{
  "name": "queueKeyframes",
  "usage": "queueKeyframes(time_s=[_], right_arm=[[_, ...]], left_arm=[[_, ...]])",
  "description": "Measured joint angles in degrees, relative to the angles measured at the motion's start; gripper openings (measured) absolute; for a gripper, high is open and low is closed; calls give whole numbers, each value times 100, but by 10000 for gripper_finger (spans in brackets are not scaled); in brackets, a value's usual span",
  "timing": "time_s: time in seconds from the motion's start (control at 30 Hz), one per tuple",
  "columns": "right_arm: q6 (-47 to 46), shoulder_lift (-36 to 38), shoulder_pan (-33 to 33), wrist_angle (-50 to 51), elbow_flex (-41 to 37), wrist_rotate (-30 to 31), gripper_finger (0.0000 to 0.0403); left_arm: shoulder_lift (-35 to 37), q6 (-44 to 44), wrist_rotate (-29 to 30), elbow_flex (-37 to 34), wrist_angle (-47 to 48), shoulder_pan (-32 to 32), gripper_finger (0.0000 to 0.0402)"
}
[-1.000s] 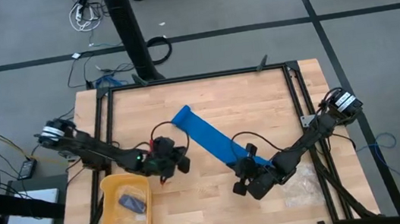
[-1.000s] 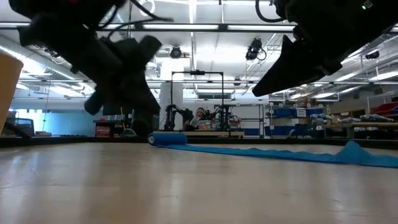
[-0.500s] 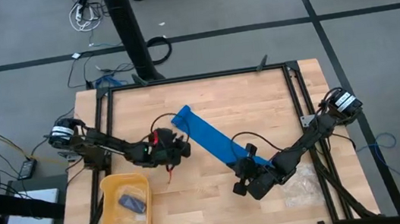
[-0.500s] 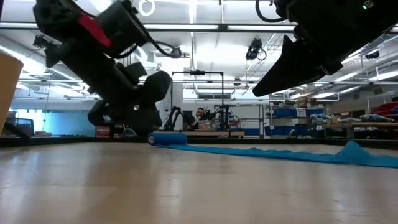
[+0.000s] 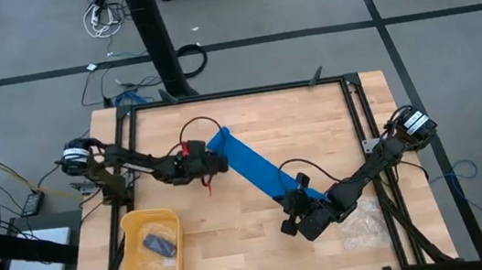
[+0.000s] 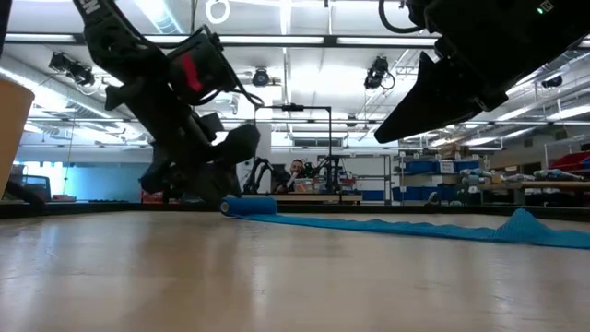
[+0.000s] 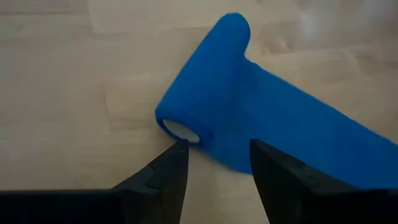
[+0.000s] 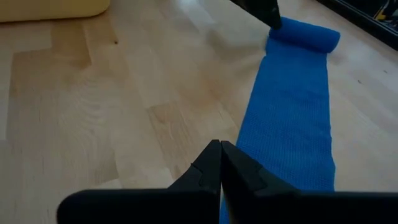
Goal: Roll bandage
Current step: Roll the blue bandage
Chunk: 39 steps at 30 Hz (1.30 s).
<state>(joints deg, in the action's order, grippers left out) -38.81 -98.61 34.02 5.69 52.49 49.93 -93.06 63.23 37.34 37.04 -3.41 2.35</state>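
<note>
— Where's the bandage (image 5: 249, 163)?

— Mid-bench, rolled end toward the far edge, tail running toward the right near corner. Left gripper (image 7: 214, 155) spread just beside the roll; right gripper (image 8: 220, 163) pressed together.

— Handling?

— Probably soft, light, floppy; take the roll's ends.

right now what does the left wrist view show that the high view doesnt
Only the left wrist view shows the pale core at the end of the bandage roll, framed by the open fingers of the left gripper. Only the high view shows the yellow tray, the table frame, and the right gripper at the strip's flat end. Both show the partly rolled blue strip on bare wood.
</note>
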Motion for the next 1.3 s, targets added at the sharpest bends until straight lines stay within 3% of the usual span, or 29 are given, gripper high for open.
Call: queueKeyframes(time_s=[0.47, 1.07, 1.3], right_arm=[[-2, 0, 1, -2, 0, 0, 7], [-2, 0, 0, -4, 0, 2, 8], [-4, 0, 0, -24, 2, 11, 7]], left_arm=[[1, -285, -992, 0, -464, 520, 179], [-8, -441, -1362, -2, -517, 836, 179], [-495, -442, -1920, -2, -1422, 1112, 179]])
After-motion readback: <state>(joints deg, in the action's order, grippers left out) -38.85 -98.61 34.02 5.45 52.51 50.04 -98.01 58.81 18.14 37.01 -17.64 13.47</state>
